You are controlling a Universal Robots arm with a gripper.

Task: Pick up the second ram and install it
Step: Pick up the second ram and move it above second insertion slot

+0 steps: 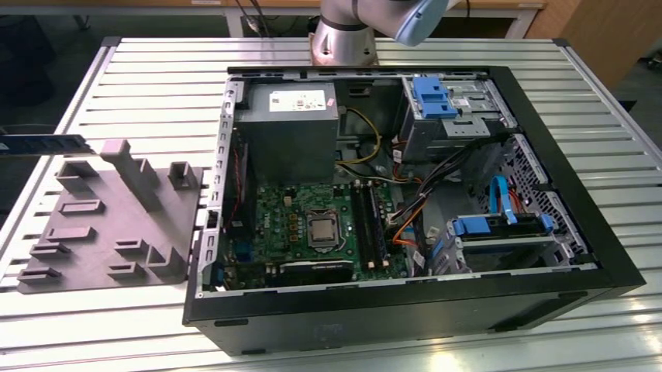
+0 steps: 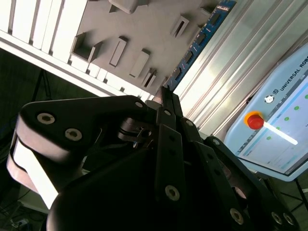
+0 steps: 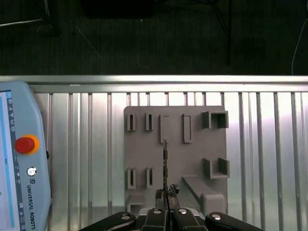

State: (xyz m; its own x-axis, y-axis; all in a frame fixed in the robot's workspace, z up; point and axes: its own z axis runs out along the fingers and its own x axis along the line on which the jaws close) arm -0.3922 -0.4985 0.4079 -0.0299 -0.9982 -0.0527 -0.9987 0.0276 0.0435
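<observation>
The second ram (image 1: 46,143) is a slim blue-green stick hanging level at the exterior view's far left, above the far corner of the grey holder plate (image 1: 114,225). In the first wrist view it shows edge-on (image 3: 165,161), running out from my gripper (image 3: 166,196) over the holder plate (image 3: 197,130). The second wrist view shows its chip face (image 2: 204,38) reaching away from the gripper (image 2: 166,94). The fingers are shut on the stick's near end. The green motherboard (image 1: 310,225) lies in the open computer case, with long black memory slots (image 1: 370,225) beside the processor.
The open black computer case (image 1: 559,256) takes up the middle and the exterior view's right of the slatted metal table (image 1: 155,77). A teach pendant (image 3: 19,159) with a red stop button lies on the table near the holder plate. Upright posts (image 1: 129,167) rise from the plate.
</observation>
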